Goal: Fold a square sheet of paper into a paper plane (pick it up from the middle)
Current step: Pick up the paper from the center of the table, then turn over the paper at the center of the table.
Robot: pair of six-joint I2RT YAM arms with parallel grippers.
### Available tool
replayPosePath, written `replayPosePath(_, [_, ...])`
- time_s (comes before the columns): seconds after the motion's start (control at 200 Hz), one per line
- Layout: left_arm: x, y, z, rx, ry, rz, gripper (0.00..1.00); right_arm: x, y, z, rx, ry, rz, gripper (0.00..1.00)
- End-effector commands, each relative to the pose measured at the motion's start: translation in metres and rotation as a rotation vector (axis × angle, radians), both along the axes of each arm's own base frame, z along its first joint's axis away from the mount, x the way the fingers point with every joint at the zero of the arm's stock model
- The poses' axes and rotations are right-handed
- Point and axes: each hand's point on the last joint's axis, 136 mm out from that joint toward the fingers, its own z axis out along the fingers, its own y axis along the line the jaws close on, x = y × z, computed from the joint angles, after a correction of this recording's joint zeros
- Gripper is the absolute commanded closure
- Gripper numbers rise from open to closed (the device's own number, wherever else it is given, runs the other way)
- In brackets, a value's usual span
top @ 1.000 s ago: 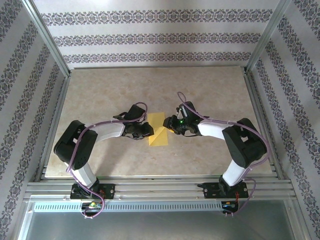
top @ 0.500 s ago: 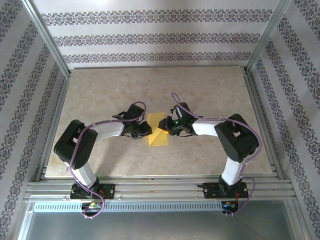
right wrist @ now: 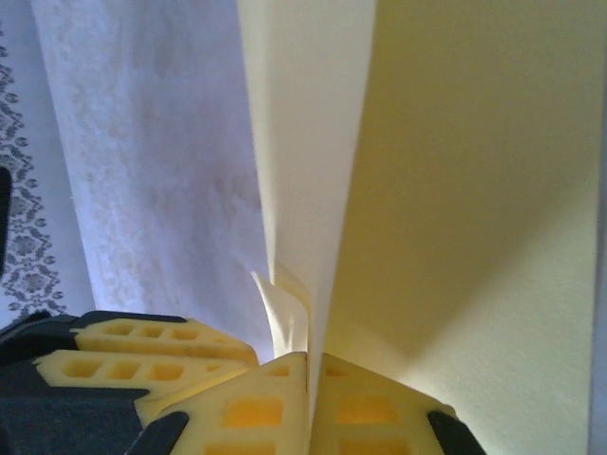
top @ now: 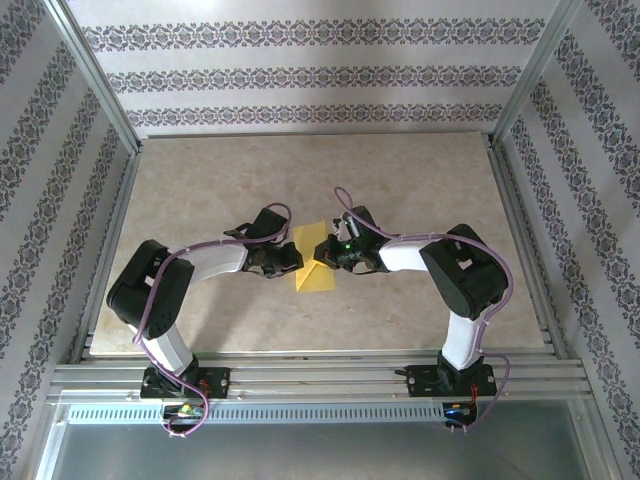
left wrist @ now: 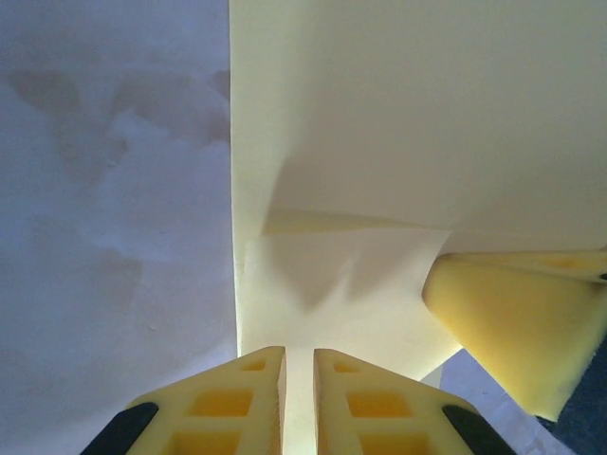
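Note:
The yellow square sheet of paper [top: 316,274] lies at the table's middle, partly folded, with one flap lifted. My right gripper [top: 323,257] is shut on that raised flap; in the right wrist view the paper [right wrist: 455,190] stands edge-on and is pinched at my right gripper [right wrist: 310,358]. My left gripper [top: 296,262] sits at the sheet's left edge. In the left wrist view the left gripper [left wrist: 299,365] has its fingers almost together, a thin slit between them, tips down on the flat paper [left wrist: 398,142]. A right finger [left wrist: 512,332] shows beside it.
The beige tabletop [top: 200,180] is bordered by metal rails [top: 320,372] in front and patterned walls on three sides. The two wrists are close together over the paper, and left fingers [right wrist: 142,355] appear at the lower left of the right wrist view.
My right gripper has moved left over the sheet, part open, and has just closed on the lifted flap. The left gripper has stayed in place.

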Motion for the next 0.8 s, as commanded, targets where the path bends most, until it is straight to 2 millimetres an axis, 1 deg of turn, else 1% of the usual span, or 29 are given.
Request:
replayPosePath(0.0, [0.008, 0.010, 0.030, -0.032, -0.072, 0.034, 0.83, 0.015, 0.002, 0.027, 0.058, -0.128, 0.012, 1.00])
replayPosePath(0.11, [0.010, 0.016, 0.056, -0.117, -0.113, 0.058, 0.76, 0.026, -0.006, 0.058, 0.120, -0.206, 0.003, 1.00])
replayPosePath(0.18, [0.012, 0.018, 0.073, -0.209, -0.139, 0.078, 0.67, 0.030, -0.011, 0.079, 0.163, -0.246, 0.015, 1.00])
replayPosePath(0.215, [0.013, 0.017, 0.085, -0.265, -0.158, 0.078, 0.60, 0.030, -0.012, 0.089, 0.187, -0.260, 0.026, 1.00])
replayPosePath(0.295, [0.014, 0.011, 0.109, -0.376, -0.200, 0.052, 0.34, 0.030, -0.014, 0.112, 0.241, -0.287, 0.057, 1.00])
replayPosePath(0.325, [0.013, 0.006, 0.118, -0.417, -0.222, 0.031, 0.26, 0.029, -0.014, 0.120, 0.262, -0.297, 0.071, 1.00])
replayPosePath(0.38, [0.013, 0.000, 0.134, -0.486, -0.262, 0.008, 0.16, 0.026, -0.012, 0.135, 0.295, -0.314, 0.100, 1.00])
replayPosePath(0.455, [0.015, -0.005, 0.150, -0.548, -0.296, -0.003, 0.06, 0.022, -0.009, 0.151, 0.336, -0.328, 0.133, 1.00])
replayPosePath(0.56, [0.016, -0.010, 0.161, -0.600, -0.303, -0.016, 0.03, 0.019, -0.006, 0.166, 0.380, -0.335, 0.158, 1.00])
replayPosePath(0.645, [0.017, -0.014, 0.165, -0.640, -0.301, -0.022, 0.03, 0.018, -0.004, 0.169, 0.400, -0.326, 0.161, 1.00])
replayPosePath(0.725, [0.018, -0.017, 0.166, -0.675, -0.296, -0.024, 0.05, 0.020, -0.004, 0.173, 0.432, -0.317, 0.156, 1.00])
replayPosePath(0.794, [0.019, -0.019, 0.164, -0.687, -0.281, -0.025, 0.10, 0.021, -0.003, 0.175, 0.451, -0.311, 0.157, 1.00])
